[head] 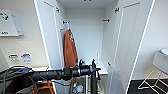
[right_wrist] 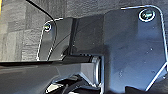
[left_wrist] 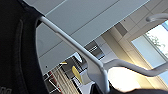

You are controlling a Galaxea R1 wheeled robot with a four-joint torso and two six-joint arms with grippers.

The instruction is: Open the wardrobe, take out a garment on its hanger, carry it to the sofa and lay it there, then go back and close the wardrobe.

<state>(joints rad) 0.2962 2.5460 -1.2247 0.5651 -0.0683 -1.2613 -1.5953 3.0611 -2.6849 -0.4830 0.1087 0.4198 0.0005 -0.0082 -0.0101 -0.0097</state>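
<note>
White walls all round in the head view, dark floor at the lower right, and the wardrobe [head: 85,32] stands dead ahead with both full-height doors swung wide open. Inside, a rust-orange top [head: 70,48] hangs at the left end of the rail [head: 86,21], close against the left door; the rest of the compartment beside it is bare white panel. Across the bottom of the head view the left arm [head: 53,74] reaches in from the left, level, ending at the left hand [head: 93,67] in front of the wardrobe's lower part. I cannot tell from here whether that hand is open or closed. Over to the left wrist view: the white hanger [left_wrist: 82,53] runs right across, its arm sloping down to the neck close to the camera, the hook [left_wrist: 157,17] curving off near a bright window [left_wrist: 152,42]. The black garment [left_wrist: 15,50] is draped over one end of the hanger, so hanger and garment are out of the wardrobe, up at the left hand. A white chair [head: 160,67] sits at the right edge. The right wrist view looks down on grey carpet [right_wrist: 15,27] past the robot's own dark plate; I cannot tell the right hand's state
</note>
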